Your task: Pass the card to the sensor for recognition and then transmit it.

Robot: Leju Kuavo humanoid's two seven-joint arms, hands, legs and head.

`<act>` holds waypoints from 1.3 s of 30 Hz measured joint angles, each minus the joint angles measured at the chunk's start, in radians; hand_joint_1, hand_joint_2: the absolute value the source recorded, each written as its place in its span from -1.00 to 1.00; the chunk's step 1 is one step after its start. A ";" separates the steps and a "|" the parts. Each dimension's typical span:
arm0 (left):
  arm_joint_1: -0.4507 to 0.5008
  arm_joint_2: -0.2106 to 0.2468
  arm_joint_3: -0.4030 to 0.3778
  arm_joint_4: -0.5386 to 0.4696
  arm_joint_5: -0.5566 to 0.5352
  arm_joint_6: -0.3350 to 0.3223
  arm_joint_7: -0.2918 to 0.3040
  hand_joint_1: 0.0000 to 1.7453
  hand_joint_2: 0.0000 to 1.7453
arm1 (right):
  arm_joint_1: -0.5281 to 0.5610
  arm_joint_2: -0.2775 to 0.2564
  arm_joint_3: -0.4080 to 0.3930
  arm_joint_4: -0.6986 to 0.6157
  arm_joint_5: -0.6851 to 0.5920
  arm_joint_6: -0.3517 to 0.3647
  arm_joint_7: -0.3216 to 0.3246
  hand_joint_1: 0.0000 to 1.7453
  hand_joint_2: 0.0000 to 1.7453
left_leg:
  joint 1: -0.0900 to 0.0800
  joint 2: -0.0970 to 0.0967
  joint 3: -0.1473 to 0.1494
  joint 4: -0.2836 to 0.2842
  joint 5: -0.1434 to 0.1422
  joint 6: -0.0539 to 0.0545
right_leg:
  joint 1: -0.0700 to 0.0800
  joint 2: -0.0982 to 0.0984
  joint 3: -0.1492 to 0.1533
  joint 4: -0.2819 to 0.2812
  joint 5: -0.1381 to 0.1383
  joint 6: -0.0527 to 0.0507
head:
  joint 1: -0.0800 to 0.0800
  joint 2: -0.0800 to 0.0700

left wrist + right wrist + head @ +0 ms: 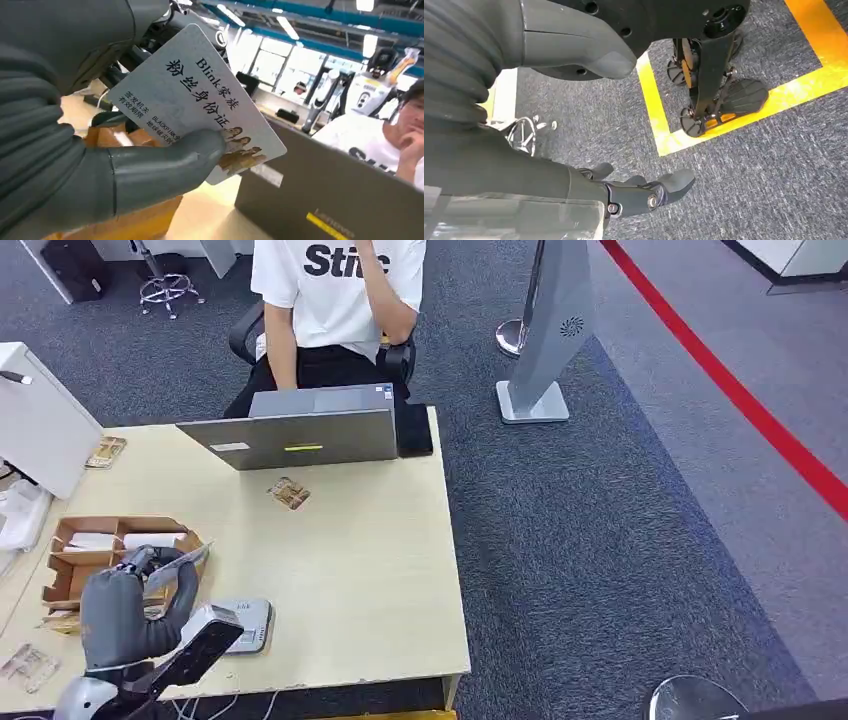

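Gripping a card — left hand, thumb across its face; right hand empty, fingers apart.

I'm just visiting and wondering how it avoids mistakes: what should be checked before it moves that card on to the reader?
1. White printed card held by the left hand: ok, thumb presses its face.
2. Grey flat card sensor on the pale wooden table: ok, in sight.
3. Card over sensor: not ok, it is above the brown cardboard box.
4. Right hand free: ok, hanging.
5. Seated person clear: ok, behind the grey laptop.
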 joint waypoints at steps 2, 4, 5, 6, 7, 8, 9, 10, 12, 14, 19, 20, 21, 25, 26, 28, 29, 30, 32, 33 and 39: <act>0.024 -0.008 0.013 0.000 0.011 -0.012 0.000 1.00 1.00 | 0.001 0.000 -0.002 0.000 0.001 0.000 -0.001 -1.00 1.00 | 0.000 0.000 0.000 0.000 0.000 0.000 | 0.000 0.000 0.000 0.000 0.000 0.000 | 0.000 0.000; 0.045 -0.019 0.028 0.006 0.038 -0.028 0.000 1.00 1.00 | 0.001 0.000 -0.005 0.000 0.003 0.000 -0.005 -1.00 1.00 | 0.000 0.000 0.000 0.000 0.000 0.000 | 0.000 0.000 0.000 0.000 0.000 0.000 | 0.000 0.000; 0.054 -0.025 0.038 0.013 0.062 -0.042 -0.003 1.00 1.00 | 0.001 0.000 -0.008 0.000 0.004 0.000 -0.006 -1.00 1.00 | 0.000 0.000 0.000 0.000 0.000 0.000 | 0.000 0.000 0.000 0.000 0.000 0.000 | 0.000 0.000; 0.062 -0.031 0.050 0.024 0.090 -0.060 -0.010 1.00 1.00 | 0.001 0.000 -0.010 0.000 0.007 0.000 -0.008 -1.00 1.00 | 0.000 0.000 0.000 0.000 0.000 0.000 | 0.000 0.000 0.000 0.000 0.000 0.000 | 0.000 0.000; 0.068 -0.036 0.059 0.036 0.119 -0.077 -0.017 1.00 1.00 | 0.001 0.000 -0.011 0.000 0.011 0.000 -0.008 -1.00 1.00 | 0.000 0.000 0.000 0.000 0.000 0.000 | 0.000 0.000 0.000 0.000 0.000 0.000 | 0.000 0.000; 0.074 -0.040 0.067 0.045 0.135 -0.090 -0.021 1.00 1.00 | 0.001 0.000 -0.012 0.000 0.016 0.002 -0.009 -1.00 1.00 | 0.000 0.000 0.000 0.000 0.000 0.000 | 0.000 0.000 0.000 0.000 0.000 0.000 | 0.000 0.000; 0.078 -0.044 0.074 0.053 0.152 -0.105 -0.024 1.00 1.00 | 0.001 0.000 -0.015 0.000 0.018 0.003 -0.009 -1.00 1.00 | 0.000 0.000 0.000 0.000 0.000 0.000 | 0.000 0.000 0.000 0.000 0.000 0.000 | 0.000 0.000; 0.078 -0.048 0.083 0.068 0.169 -0.123 -0.024 1.00 1.00 | 0.001 0.000 -0.016 0.000 0.020 0.005 -0.010 -1.00 1.00 | 0.000 0.000 0.000 0.000 0.000 0.000 | 0.000 0.000 0.000 0.000 0.000 0.000 | 0.000 0.000; 0.078 -0.056 0.097 0.097 0.187 -0.142 -0.024 1.00 1.00 | 0.001 0.000 -0.017 0.000 0.023 0.008 -0.015 -1.00 1.00 | 0.000 0.000 0.000 0.000 0.000 0.000 | 0.000 0.000 0.000 0.000 0.000 0.000 | 0.000 0.000; 0.078 -0.063 0.110 0.128 0.193 -0.148 -0.024 1.00 1.00 | 0.001 0.000 -0.017 0.000 0.032 0.010 -0.016 -1.00 1.00 | 0.000 0.000 0.000 0.000 0.000 0.000 | 0.000 0.000 0.000 0.000 0.000 0.000 | 0.000 0.000; 0.076 -0.075 0.122 0.192 0.202 -0.182 -0.028 1.00 1.00 | 0.000 0.000 -0.017 0.000 0.041 0.013 -0.015 -1.00 1.00 | 0.000 0.000 0.000 0.000 0.000 0.000 | 0.000 0.000 0.000 0.000 0.000 0.000 | 0.000 0.000; 0.076 -0.076 0.124 0.207 0.203 -0.187 -0.030 1.00 1.00 | 0.000 0.000 -0.017 0.000 0.044 0.013 -0.014 -1.00 1.00 | 0.000 0.000 0.000 0.000 0.000 0.000 | 0.000 0.000 0.000 0.000 0.000 0.000 | 0.000 0.000; 0.076 -0.077 0.125 0.221 0.203 -0.191 -0.032 1.00 1.00 | 0.001 0.000 -0.017 0.000 0.049 0.014 -0.014 -1.00 1.00 | 0.000 0.000 0.000 0.000 0.000 0.000 | 0.000 0.000 0.000 0.000 0.000 0.000 | 0.000 0.000; 0.070 -0.081 0.126 0.260 0.201 -0.196 -0.034 1.00 1.00 | 0.000 -0.002 -0.017 0.000 0.053 0.015 -0.010 -1.00 1.00 | 0.000 0.000 0.000 0.000 0.000 0.000 | 0.000 0.000 0.000 0.000 0.000 0.000 | 0.000 0.000; 0.067 -0.081 0.126 0.267 0.200 -0.196 -0.035 1.00 1.00 | 0.000 -0.003 -0.017 0.000 0.053 0.015 -0.009 -1.00 1.00 | 0.000 0.000 0.000 0.000 0.000 0.000 | 0.000 0.000 0.000 0.000 0.000 0.000 | 0.000 0.000; 0.060 -0.086 0.126 0.284 0.196 -0.197 -0.035 1.00 1.00 | 0.000 -0.003 -0.018 0.000 0.053 0.014 -0.007 -1.00 1.00 | 0.000 0.000 0.000 0.000 0.000 0.000 | 0.000 0.000 0.000 0.000 0.000 0.000 | 0.000 0.000; 0.058 -0.087 0.126 0.289 0.194 -0.197 -0.035 1.00 1.00 | 0.000 -0.003 -0.018 0.000 0.053 0.014 -0.007 -1.00 1.00 | 0.000 0.000 0.000 0.000 0.000 0.000 | 0.000 0.000 0.000 0.000 0.000 0.000 | 0.000 0.000; 0.056 -0.089 0.126 0.294 0.194 -0.198 -0.035 1.00 1.00 | 0.000 -0.004 -0.018 0.000 0.053 0.014 -0.007 -1.00 1.00 | 0.000 0.000 0.000 0.000 0.000 0.000 | 0.000 0.000 0.000 0.000 0.000 0.000 | 0.000 0.000; 0.054 -0.090 0.126 0.303 0.193 -0.198 -0.035 1.00 1.00 | 0.000 -0.004 -0.018 0.000 0.053 0.013 -0.005 -1.00 1.00 | 0.000 0.000 0.000 0.000 0.000 0.000 | 0.000 0.000 0.000 0.000 0.000 0.000 | 0.000 0.000; 0.053 -0.091 0.126 0.307 0.192 -0.199 -0.035 1.00 1.00 | 0.000 -0.004 -0.019 0.000 0.053 0.013 -0.005 -1.00 1.00 | 0.000 0.000 0.000 0.000 0.000 0.000 | 0.000 0.000 0.000 0.000 0.000 0.000 | 0.000 0.000; 0.047 -0.095 0.126 0.328 0.186 -0.199 -0.035 1.00 1.00 | 0.000 -0.004 -0.024 0.000 0.053 0.010 -0.001 -1.00 1.00 | 0.000 0.000 0.000 0.000 0.000 0.000 | 0.000 0.000 0.000 0.000 0.000 0.000 | 0.000 0.000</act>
